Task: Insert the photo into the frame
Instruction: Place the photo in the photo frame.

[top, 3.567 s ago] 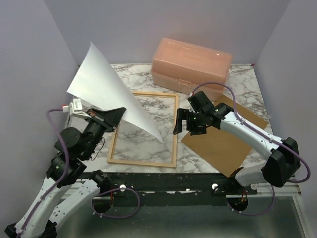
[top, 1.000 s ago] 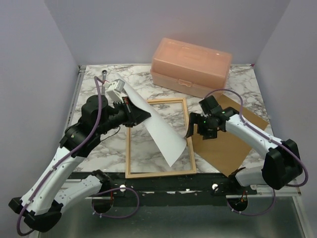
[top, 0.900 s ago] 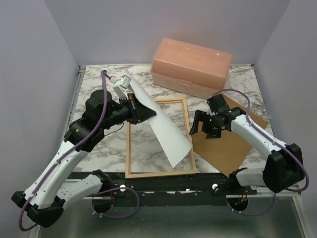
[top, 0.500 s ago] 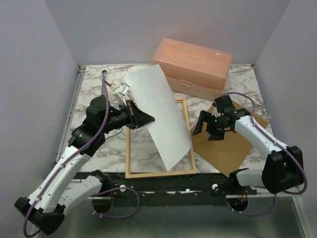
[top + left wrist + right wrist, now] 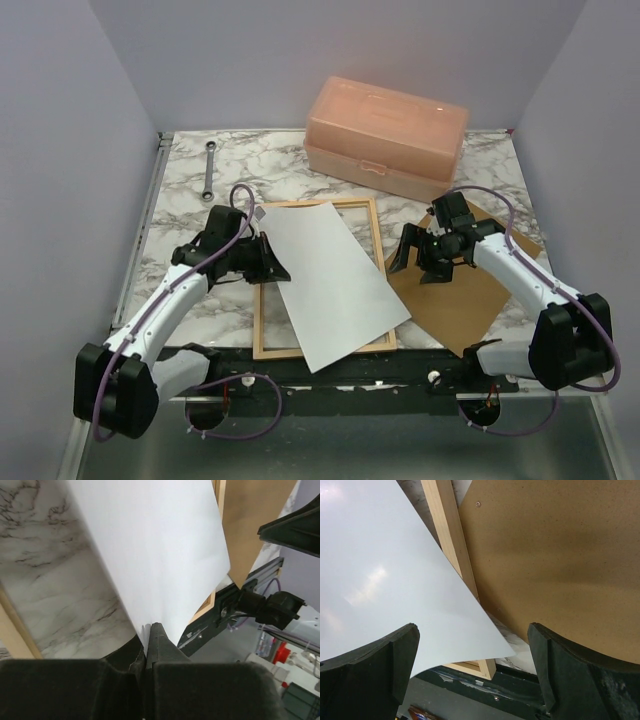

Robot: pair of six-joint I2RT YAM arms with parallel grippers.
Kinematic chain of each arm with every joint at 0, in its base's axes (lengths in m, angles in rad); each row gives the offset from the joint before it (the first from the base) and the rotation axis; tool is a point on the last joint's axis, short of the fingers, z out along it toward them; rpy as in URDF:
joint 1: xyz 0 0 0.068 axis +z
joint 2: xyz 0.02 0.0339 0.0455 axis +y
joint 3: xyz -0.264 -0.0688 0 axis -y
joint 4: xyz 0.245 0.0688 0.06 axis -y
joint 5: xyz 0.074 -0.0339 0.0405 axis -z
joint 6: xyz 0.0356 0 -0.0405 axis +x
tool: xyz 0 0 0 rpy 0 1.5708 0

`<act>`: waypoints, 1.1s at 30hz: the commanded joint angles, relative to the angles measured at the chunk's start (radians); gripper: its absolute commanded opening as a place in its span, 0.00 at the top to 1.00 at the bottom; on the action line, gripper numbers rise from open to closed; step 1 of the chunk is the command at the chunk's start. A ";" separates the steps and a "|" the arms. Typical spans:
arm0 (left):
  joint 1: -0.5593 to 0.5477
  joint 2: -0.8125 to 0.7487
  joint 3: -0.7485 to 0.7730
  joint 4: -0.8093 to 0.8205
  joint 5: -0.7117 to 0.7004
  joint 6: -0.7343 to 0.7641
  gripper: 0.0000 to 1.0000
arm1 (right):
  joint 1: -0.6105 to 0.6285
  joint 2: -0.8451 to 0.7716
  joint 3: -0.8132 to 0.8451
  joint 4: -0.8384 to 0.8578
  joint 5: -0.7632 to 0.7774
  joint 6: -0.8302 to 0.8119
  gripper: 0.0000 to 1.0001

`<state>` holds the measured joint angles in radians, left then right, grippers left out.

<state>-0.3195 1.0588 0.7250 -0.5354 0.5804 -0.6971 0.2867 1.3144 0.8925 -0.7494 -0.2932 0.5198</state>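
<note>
The white-and-grey marble table (image 5: 190, 205) carries everything. On it, beyond the right claw (image 5: 418, 265) and well apart from it, stands the peach plastic box with a latched lid (image 5: 385, 135).

Between the two claws lies the large, thin light-wood picture frame (image 5: 257, 325), flat on the marble. Its left rail runs just below the left claw (image 5: 272, 262), and its right rail passes under the right claw's fingers.

The rectangular paper photo (image 5: 335, 280) is held over the frame with its plain white back up. It is skewed, so its edges do not line up with the rails. From the left claw's tips it spreads towards the right claw, covering most of the frame's opening. Its near corner overhangs the frame's near rail towards the table's front edge. The held edge is lifted well clear of the frame.

The brown fibreboard backing panel (image 5: 465, 300) lies flat under the right claw and on its outer side, close beside the frame's right rail.

The small metal wrench (image 5: 208, 172) lies beyond the left claw, well apart from it.

The left claw is clenched on the photo's left edge, with the paper pinched between its black fingers. The right claw is spread wide and grasps nothing. It hangs above the spot where the photo's right edge, the frame rail and the panel come together.
</note>
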 commanded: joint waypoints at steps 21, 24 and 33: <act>0.011 0.342 0.311 -0.302 -0.266 0.407 1.00 | -0.004 0.064 -0.043 0.052 -0.004 -0.019 0.02; 0.010 0.376 0.334 -0.307 -0.256 0.440 1.00 | -0.005 0.075 -0.046 0.058 -0.007 -0.021 0.02; 0.008 0.446 0.378 -0.268 -0.222 0.441 1.00 | -0.005 0.096 -0.050 0.077 -0.028 -0.014 0.02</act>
<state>-0.3138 1.4872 1.0603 -0.8192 0.3481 -0.2832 0.2863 1.3975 0.8562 -0.6964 -0.2977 0.5144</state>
